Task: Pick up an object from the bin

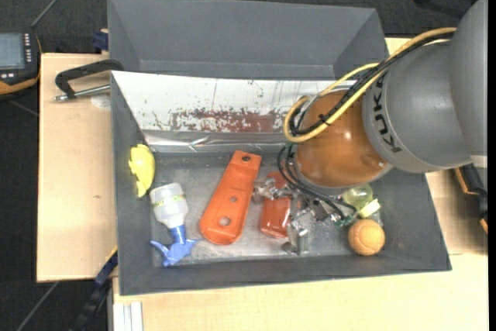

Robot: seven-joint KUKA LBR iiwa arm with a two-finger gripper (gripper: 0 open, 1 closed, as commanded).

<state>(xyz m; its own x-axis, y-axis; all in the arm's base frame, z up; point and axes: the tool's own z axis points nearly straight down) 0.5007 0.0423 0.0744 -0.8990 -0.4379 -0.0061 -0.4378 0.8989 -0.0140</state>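
My gripper is low in the bin's front middle, under the orange wrist cover. A small red block lies right against its left side; whether it is held I cannot tell. A long orange flat piece with two holes lies slanted just left of the red block. An orange ball rests to the gripper's right near the front wall. A pale green and yellow thing peeks out from under the wrist cover, above the ball.
At the left of the bin lie a yellow banana-shaped toy and a whitish bottle with a blue spray head. The arm covers the bin's right rear. The bin's back wall stands behind.
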